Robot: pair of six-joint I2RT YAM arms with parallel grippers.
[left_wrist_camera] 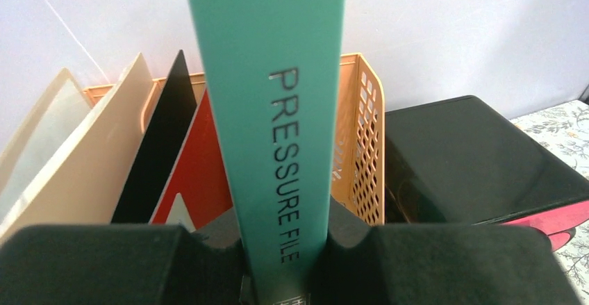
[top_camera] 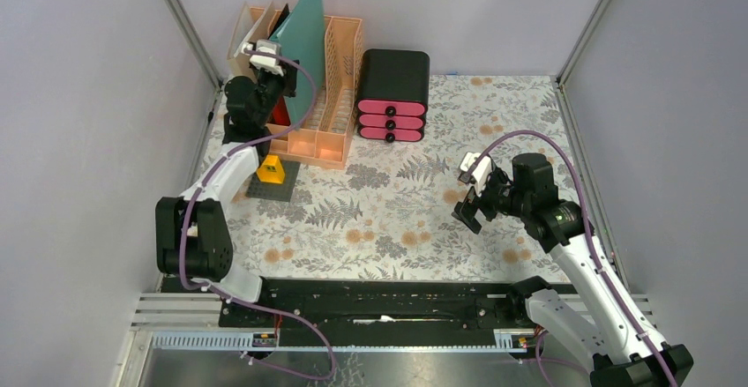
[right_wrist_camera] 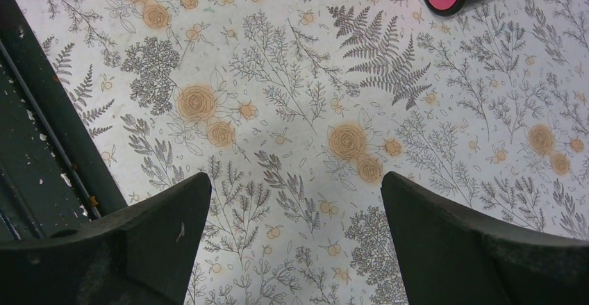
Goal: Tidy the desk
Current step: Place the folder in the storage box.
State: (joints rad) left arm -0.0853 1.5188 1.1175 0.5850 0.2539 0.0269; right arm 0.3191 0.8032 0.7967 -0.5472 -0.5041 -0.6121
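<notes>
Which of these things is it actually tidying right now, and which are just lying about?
In the job: teal pressure file, pinched in the left fingers; orange file rack next to it; the desk itself.
Lying about for now: black drawer box with pink fronts; yellow block on a dark mat; right fingers, open above the desk, empty.
</notes>
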